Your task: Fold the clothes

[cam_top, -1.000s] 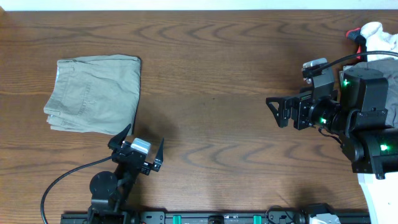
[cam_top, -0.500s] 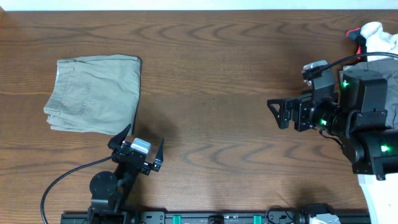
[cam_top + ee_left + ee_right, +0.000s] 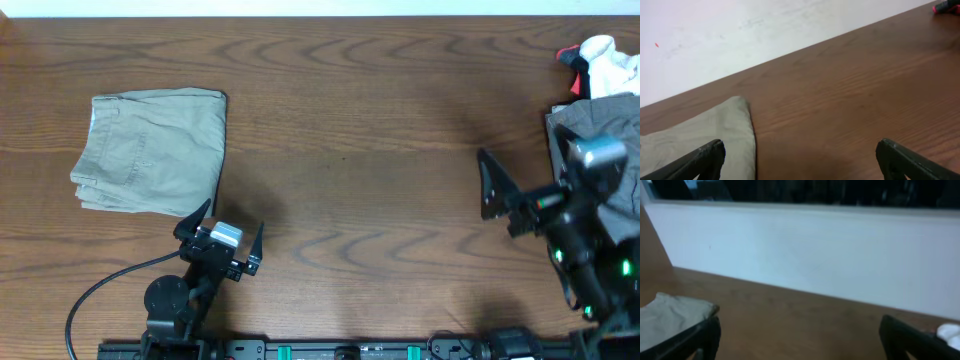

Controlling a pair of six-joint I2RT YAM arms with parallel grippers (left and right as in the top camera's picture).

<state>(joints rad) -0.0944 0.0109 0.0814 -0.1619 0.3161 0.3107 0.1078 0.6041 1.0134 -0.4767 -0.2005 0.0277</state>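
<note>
Worktop [image 3: 350,100]: dark brown wood grain, with a plain white wall [image 3: 740,30] along its far edge.

Shorts [image 3: 150,150]: pale khaki-green, lying flat as a folded rectangle on the left half of the worktop, clear of both hands.

Left hand [image 3: 222,235]: jaws spread wide, nothing between them, just short of the shorts' near right corner. A black cable [image 3: 100,290] trails from it.

Right hand [image 3: 799,342]: jaws fully apart, holding nothing, above the right half of the worktop. This view is blurred; the pale cloth at its left edge is probably the shorts.

Right edge: a grey garment [image 3: 600,115]; beyond it, a white-and-red cloth [image 3: 603,60]
</note>
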